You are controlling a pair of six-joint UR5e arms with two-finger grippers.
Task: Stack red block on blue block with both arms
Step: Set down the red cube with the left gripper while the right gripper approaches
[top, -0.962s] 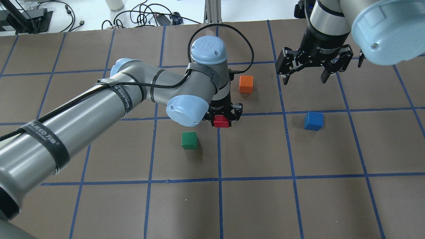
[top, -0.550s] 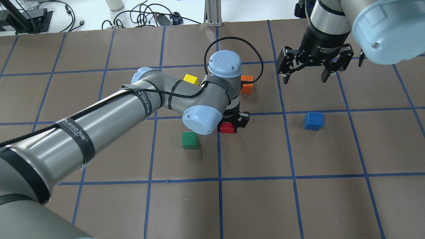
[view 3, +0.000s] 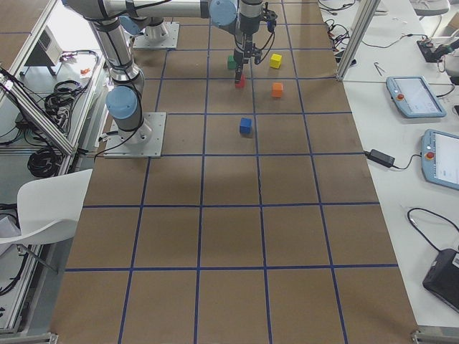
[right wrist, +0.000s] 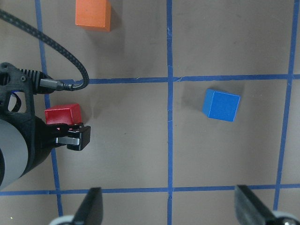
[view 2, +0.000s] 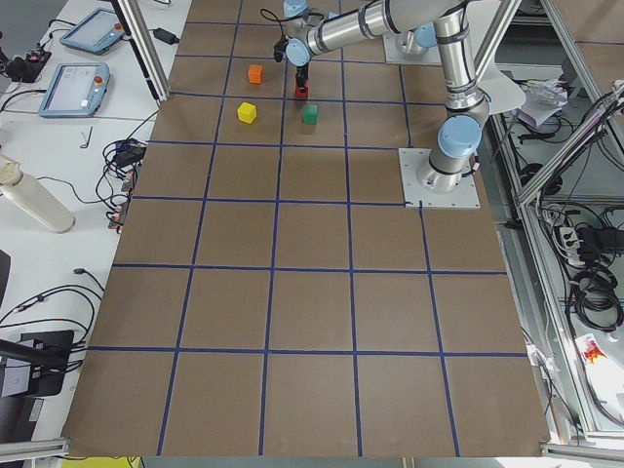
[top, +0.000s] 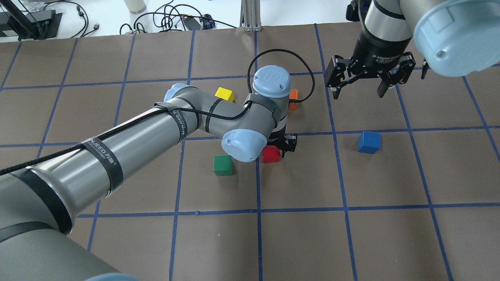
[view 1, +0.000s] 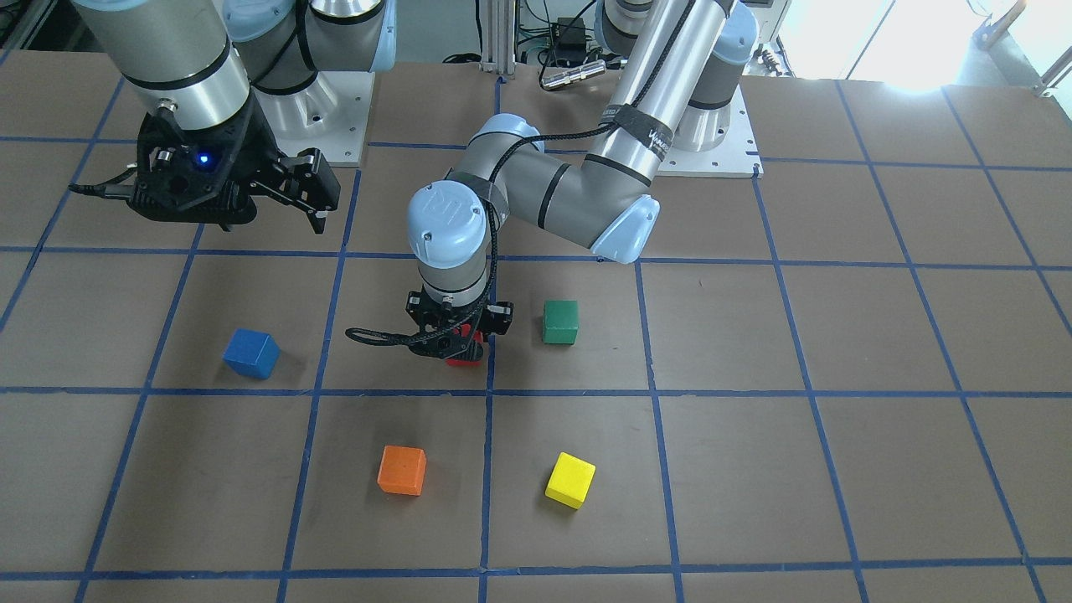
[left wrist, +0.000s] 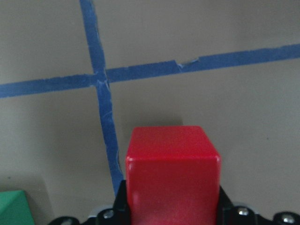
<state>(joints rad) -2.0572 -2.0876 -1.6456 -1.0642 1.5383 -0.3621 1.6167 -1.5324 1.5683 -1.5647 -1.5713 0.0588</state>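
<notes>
The red block (top: 271, 155) rests on the table between the opening fingers of my left gripper (top: 274, 150), near a blue tape crossing. It fills the bottom of the left wrist view (left wrist: 172, 178). The blue block (top: 368, 142) sits alone on the table about one tile to the right of the red one; it also shows in the right wrist view (right wrist: 221, 105). My right gripper (top: 358, 95) hangs open and empty above the table, beyond the blue block.
A green block (top: 223, 165) sits just left of the red block. A yellow block (top: 225, 94) and an orange block (top: 293, 99), partly hidden by my left arm, lie farther back. Cables and gear lie past the table's far edge.
My left arm has carried the red block to the right and slightly nearer, toward the blue block, uncovering the yellow block. The right gripper has stayed in place and open.
</notes>
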